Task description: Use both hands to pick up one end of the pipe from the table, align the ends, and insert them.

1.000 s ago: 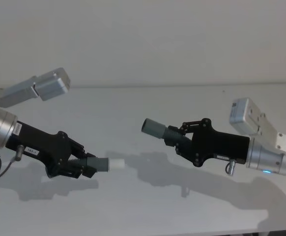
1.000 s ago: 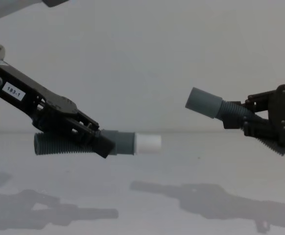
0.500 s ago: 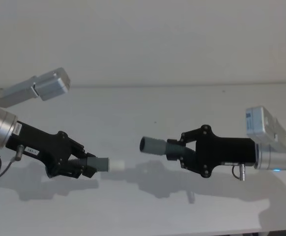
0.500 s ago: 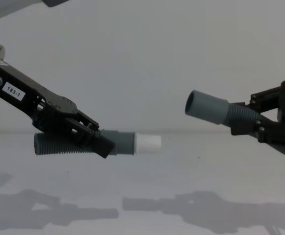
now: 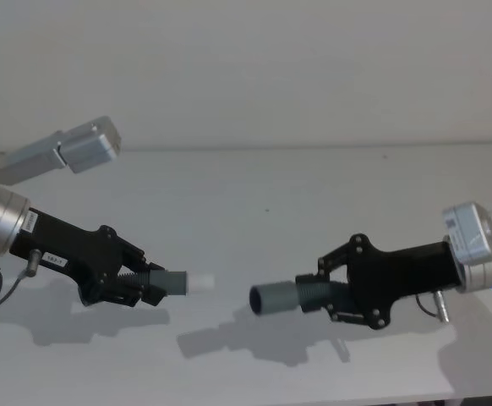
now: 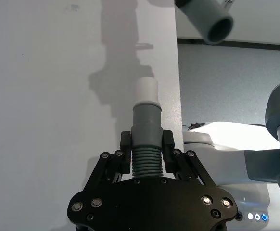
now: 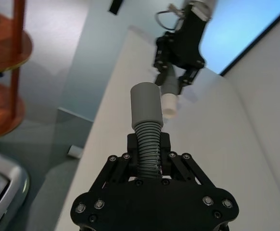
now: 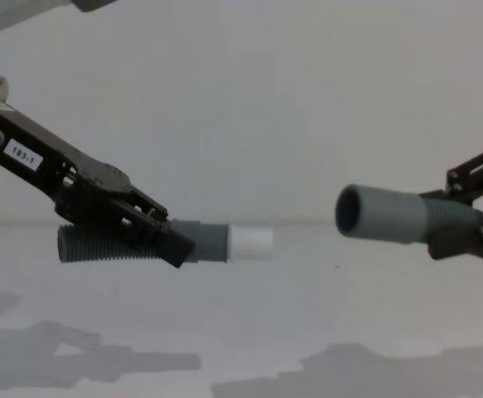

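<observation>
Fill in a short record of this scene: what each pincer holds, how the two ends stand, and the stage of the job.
Left pincer: shut on left hose, white tip sticking out
Right pincer: shut on right hose, socket sticking out
Ends: facing each other, apart, above the table
Alignment: socket a bit higher than tip in the chest view
Stage: not yet inserted

In the chest view the right hand is cut off by the edge at 3 o'clock. Only its finger links show, and the right hose runs out of sight between them. The left arm leaves that view at 10 o'clock. In the head view the label on the left hand is too small to read, and that hand covers the tail of the left hose. In the left wrist view the socket is cropped at 1 o'clock.
</observation>
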